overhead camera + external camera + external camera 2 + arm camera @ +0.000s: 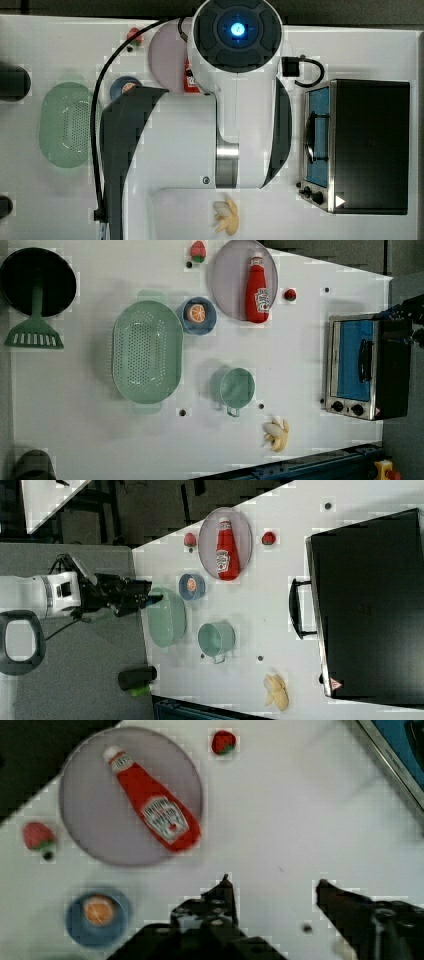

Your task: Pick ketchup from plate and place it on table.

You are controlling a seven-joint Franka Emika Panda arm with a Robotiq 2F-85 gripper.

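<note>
The red ketchup [257,290] bottle lies flat on the pale lilac plate [227,285] at the far side of the white table [300,365]. The right view shows the ketchup [226,550] lengthwise on the plate [210,540]. In the wrist view my gripper [274,882] is open with only bare table between its dark fingers [225,887]. There the ketchup [155,810] and plate [95,820] lie well apart from the fingertips. My gripper [150,597] hangs high, off to the right view's left. In the top view the arm hides most of the ketchup [189,80].
Beside the plate sit two strawberries [198,251] [290,294] and a blue dish with an orange slice [198,315]. A green colander [146,352], a green cup [237,387], bananas [276,434] and a toaster oven [365,367] also stand on the table.
</note>
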